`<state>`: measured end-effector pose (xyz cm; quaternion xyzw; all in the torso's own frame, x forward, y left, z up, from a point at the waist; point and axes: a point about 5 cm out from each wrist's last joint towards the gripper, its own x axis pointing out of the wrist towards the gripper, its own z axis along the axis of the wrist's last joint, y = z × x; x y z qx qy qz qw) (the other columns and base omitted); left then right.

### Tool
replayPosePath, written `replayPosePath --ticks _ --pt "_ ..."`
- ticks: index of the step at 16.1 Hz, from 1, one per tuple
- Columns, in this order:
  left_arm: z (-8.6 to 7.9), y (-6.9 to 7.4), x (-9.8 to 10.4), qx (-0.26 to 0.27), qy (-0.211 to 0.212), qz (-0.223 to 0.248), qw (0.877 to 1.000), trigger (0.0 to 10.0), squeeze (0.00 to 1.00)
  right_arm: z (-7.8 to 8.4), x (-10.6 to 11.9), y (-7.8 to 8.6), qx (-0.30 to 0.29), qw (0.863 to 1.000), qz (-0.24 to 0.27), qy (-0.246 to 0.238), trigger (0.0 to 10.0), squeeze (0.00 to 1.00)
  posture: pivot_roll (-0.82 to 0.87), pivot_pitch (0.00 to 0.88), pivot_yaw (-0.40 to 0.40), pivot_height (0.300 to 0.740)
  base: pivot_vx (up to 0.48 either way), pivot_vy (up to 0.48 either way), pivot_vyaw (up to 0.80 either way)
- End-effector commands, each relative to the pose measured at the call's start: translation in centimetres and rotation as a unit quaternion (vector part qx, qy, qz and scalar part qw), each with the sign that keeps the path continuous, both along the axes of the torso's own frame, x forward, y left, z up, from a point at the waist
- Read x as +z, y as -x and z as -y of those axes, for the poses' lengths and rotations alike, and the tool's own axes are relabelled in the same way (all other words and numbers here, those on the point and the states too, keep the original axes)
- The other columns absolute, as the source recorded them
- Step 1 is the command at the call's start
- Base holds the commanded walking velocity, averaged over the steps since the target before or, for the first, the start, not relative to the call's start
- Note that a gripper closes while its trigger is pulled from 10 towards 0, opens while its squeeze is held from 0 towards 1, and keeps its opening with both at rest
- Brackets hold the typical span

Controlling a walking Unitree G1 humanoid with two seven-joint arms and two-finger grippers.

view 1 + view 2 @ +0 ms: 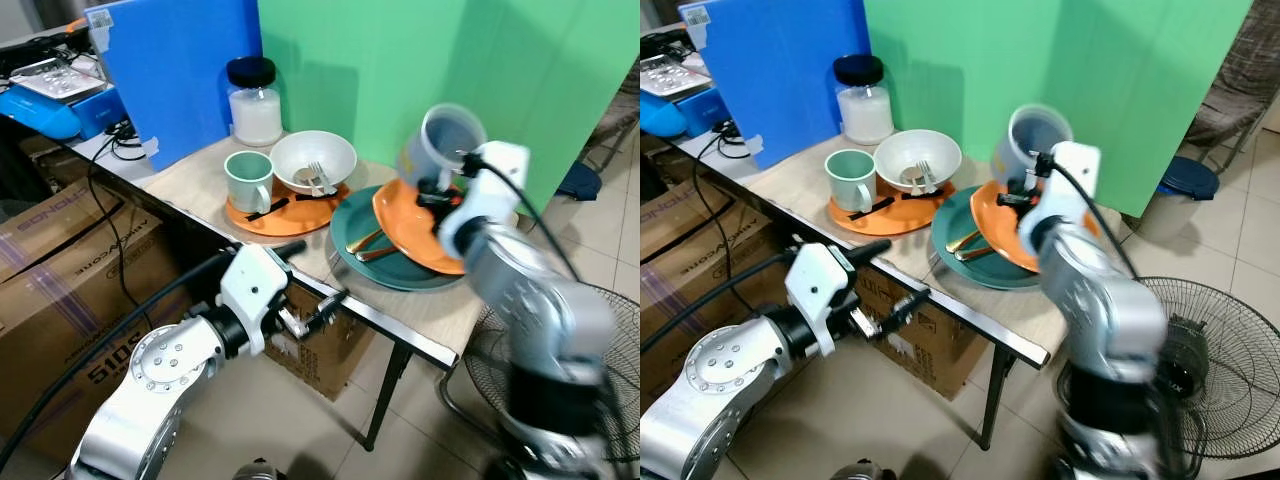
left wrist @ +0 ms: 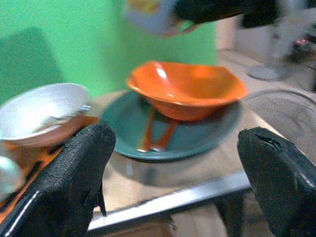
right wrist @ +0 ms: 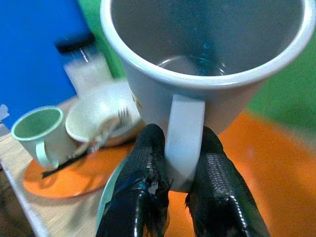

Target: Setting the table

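So the right pincer (image 3: 173, 197) has a grey mug (image 1: 443, 145) by its handle, fingers squeezed shut on either side of it, and it's holding the mug tilted in the air above the orange bowl (image 1: 415, 228). Grabbing the handle makes sense, since the mug's body looks too wide for those thin fingers (my guess anyway).

The orange bowl sits tipped on a teal plate (image 1: 350, 215) at the right end of the table (image 1: 425, 310), with a pair of spoons (image 1: 368, 245) lying on the plate beside it. To the left there's an orange plate (image 1: 255, 218) carrying a green cup (image 1: 248, 180) and a white bowl (image 1: 313, 160) with a fork (image 1: 318, 176) in it, and a jar (image 1: 254, 102) stands behind those, against the backdrop.

The left pincer (image 1: 312, 312) hangs just off the table's near edge, fingers spread wide with nothing between them, pointed at the teal plate. Looks like it's waiting its turn.

The stuff is bunched up in stacks, so I'd say the setting is barely started. The mug probably needs a free spot on the table.
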<state>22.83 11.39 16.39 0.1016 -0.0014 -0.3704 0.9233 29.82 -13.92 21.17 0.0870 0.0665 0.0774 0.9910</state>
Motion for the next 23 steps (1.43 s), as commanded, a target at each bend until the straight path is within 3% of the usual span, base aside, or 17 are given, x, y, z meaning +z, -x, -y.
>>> replayPosePath --ticks 1,3,4,5,6,9,16,23 --pt "-0.3 -0.3 0.6 0.031 0.005 0.023 0.999 10.0 0.0 0.1 1.0 0.9 0.01 0.998 0.052 0.031 0.0 0.0 0.15 0.0 -0.011 0.74 0.0 0.0 0.0" --pt "-0.6 -0.3 1.1 0.073 0.017 0.04 0.996 10.0 0.0 0.8 0.9 2.1 0.017 0.995 0.072 0.061 0.0 0.0 0.15 0.0 -0.006 0.74 0.0 0.0 0.0" --pt "-0.7 -0.1 1.6 0.099 0.03 0.048 0.993 10.0 0.0 1.3 0.9 2.9 0.013 0.995 0.079 0.06 1.8 0.0 0.14 0.0 -0.007 0.74 0.0 0.0 0.0" --pt "-0.7 -0.1 1.8 0.108 0.036 0.051 0.992 10.0 0.0 1.5 0.8 3.3 0.007 0.994 0.086 0.062 4.4 0.0 0.14 0.0 -0.007 0.74 0.0 0.0 0.0" --pt "-0.7 -0.1 1.9 0.124 0.038 0.059 0.99 10.0 0.0 1.9 0.3 4.2 -0.007 0.993 0.089 0.08 10.0 0.0 0.14 0.0 -0.006 0.74 0.0 0.0 0.0" --pt "-0.7 -0.8 1.3 0.148 0.029 0.049 0.987 10.0 0.0 2.2 -1.4 5.2 -0.04 0.988 0.063 0.136 10.0 0.0 0.12 0.0 0.005 0.74 0.0 0.0 -0.27" --pt "-0.2 -0.9 0.3 0.154 0.002 0.046 0.987 10.0 0.0 3.7 -3.3 6.0 -0.102 0.981 0.006 0.165 10.0 0.0 0.11 0.0 0.001 0.74 0.0 0.0 -0.8" --pt "-1.2 -1.5 0.2 0.209 0.022 0.041 0.977 10.0 0.0 3.3 -3.8 5.6 -0.082 0.979 -0.017 0.186 10.0 0.0 0.11 0.0 -0.024 0.74 0.0 0.0 -0.8"
